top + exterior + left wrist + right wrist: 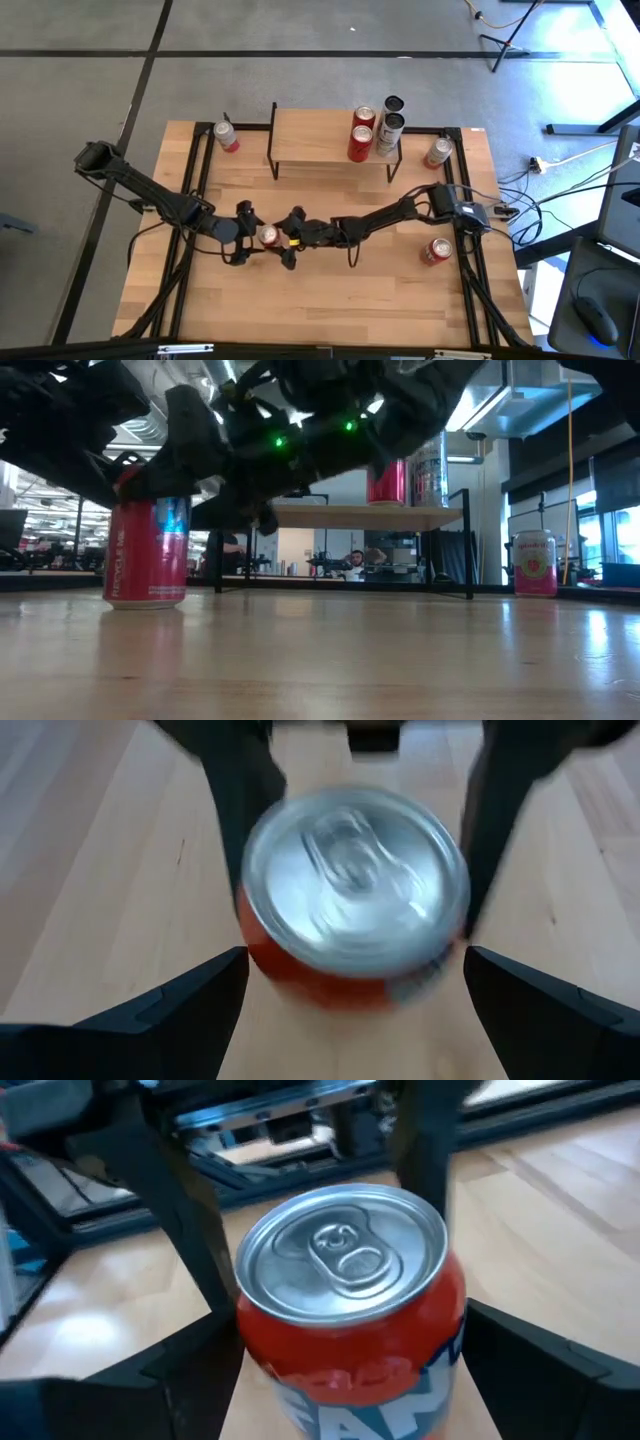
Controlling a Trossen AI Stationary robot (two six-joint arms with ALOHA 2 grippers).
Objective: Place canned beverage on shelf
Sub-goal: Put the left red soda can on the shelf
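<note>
A red can with a silver top (268, 236) stands upright on its base on the wooden table's middle; it also shows in the low view (148, 550). My right gripper (352, 1330) comes from the table's right (281, 238) and is open around the can. My left gripper (355, 970) comes from the table's left (257, 236) and is open, one finger on either side of the same can; whether they touch it I cannot tell. The shelf (320, 145) stands at the far middle with several cans on its right end. My right gripper has the can's side wall (455, 1330) just below the rim between its two fingers, one on each side. The fingers come from the table's right, slanting down. The can is upright with its base on the table (148, 603).
Loose cans stand at the far left (227, 136), the far right (437, 152) and the right edge (437, 250). On the shelf stand red cans (362, 135) and two tall dark-topped cans (390, 122). The shelf's left part is bare wood.
</note>
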